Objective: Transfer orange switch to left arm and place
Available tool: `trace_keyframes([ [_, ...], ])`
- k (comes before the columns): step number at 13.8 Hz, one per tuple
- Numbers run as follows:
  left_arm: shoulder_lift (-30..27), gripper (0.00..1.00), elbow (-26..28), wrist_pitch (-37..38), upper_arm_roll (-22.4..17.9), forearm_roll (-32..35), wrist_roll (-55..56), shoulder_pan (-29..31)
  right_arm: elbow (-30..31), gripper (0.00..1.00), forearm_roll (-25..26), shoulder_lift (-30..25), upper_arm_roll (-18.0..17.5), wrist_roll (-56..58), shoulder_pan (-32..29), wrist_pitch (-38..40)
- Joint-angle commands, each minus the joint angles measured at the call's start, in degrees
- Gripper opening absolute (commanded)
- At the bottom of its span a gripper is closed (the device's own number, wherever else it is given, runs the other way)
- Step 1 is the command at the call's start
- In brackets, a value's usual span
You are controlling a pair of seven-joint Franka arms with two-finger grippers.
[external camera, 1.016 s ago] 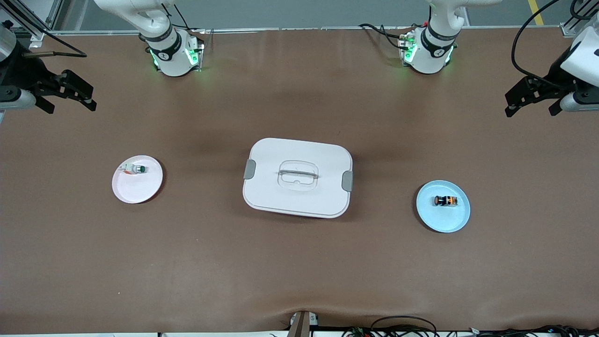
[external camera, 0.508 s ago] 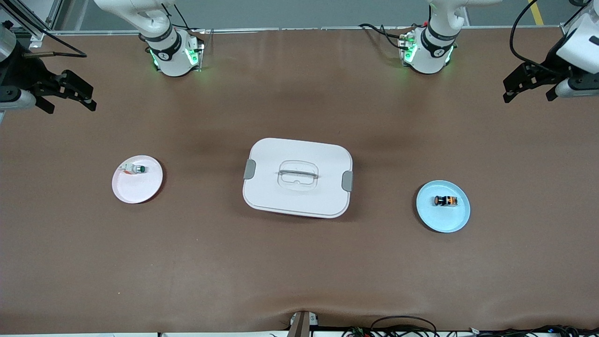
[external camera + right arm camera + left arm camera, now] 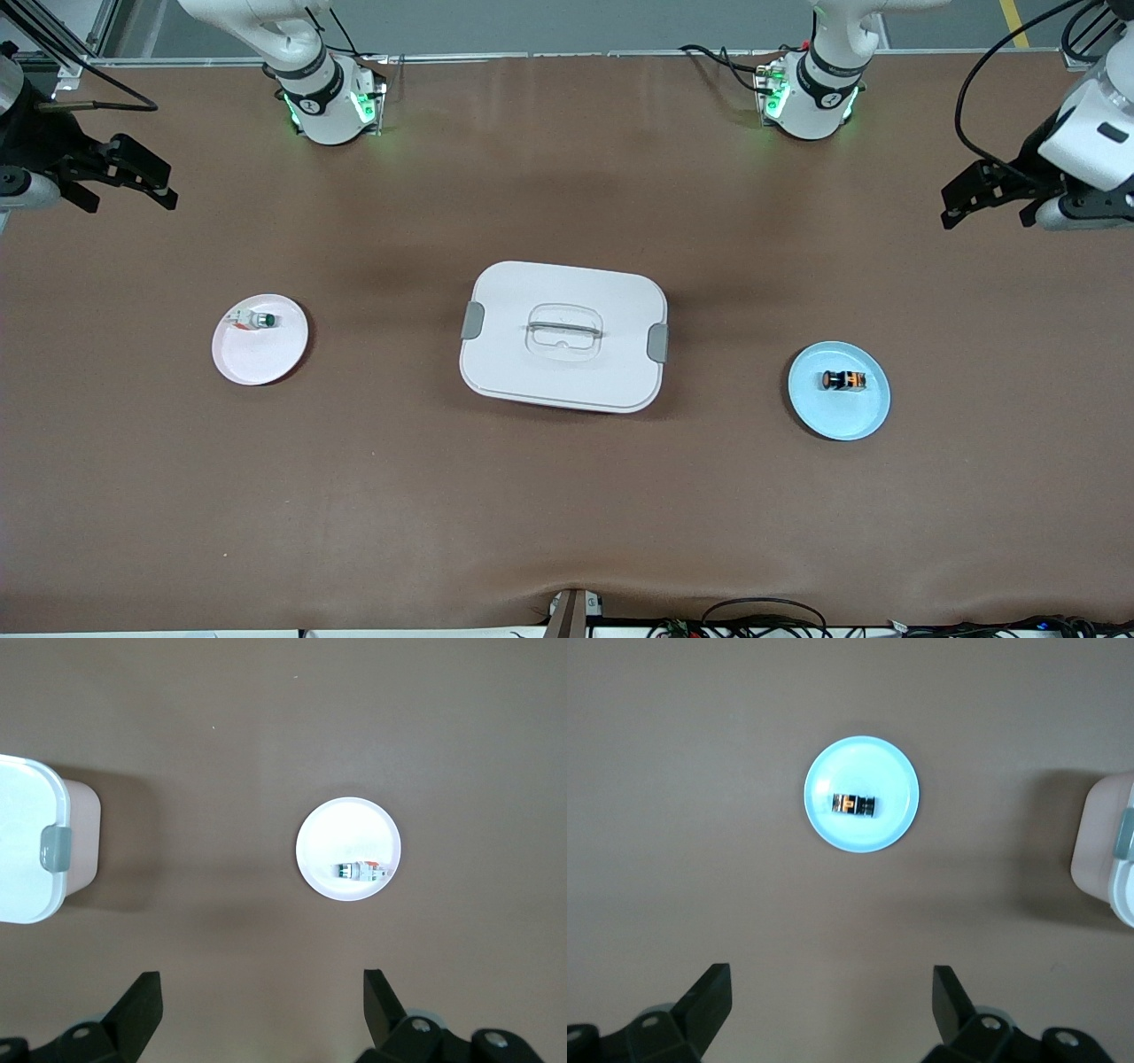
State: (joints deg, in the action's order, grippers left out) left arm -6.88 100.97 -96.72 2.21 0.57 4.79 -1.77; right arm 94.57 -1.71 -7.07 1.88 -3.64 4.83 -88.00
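Note:
The orange switch lies on its side on a light blue plate toward the left arm's end of the table. The left wrist view also shows the switch on the plate. The white lidded box stands in the middle of the table. My left gripper hangs open and empty over bare table at the left arm's end, apart from the plate; its fingers stand wide. My right gripper hangs open and empty over the right arm's end.
A pale pink plate toward the right arm's end holds a small white part with a green tip. The right wrist view shows that plate and one end of the box. Cables run along the table's near edge.
My left gripper came down slightly. My right gripper drifted slightly outward. Both stayed open.

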Motion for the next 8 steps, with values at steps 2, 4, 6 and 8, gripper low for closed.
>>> trace_keyframes([
  [2,2.22,1.0,-5.17,1.01,0.51,-0.4,0.04,-0.07,0.52,1.0,-1.37,-0.49,-0.47,-1.63,-0.78,0.02],
  [4,2.31,1.0,-5.26,1.27,0.6,-0.39,0.22,-0.08,0.52,1.0,-1.46,-0.4,-0.38,-1.2,-0.78,0.02],
  [6,2.31,1.0,-5.43,2.76,0.51,-0.66,0.13,0.28,0.52,1.0,-1.46,-0.4,-0.38,-1.02,-0.78,0.02],
  [8,2.31,1.0,-5.79,3.9,0.51,-0.83,-0.22,0.36,0.52,1.0,-1.46,-0.4,-0.38,-0.75,-0.78,0.02],
])
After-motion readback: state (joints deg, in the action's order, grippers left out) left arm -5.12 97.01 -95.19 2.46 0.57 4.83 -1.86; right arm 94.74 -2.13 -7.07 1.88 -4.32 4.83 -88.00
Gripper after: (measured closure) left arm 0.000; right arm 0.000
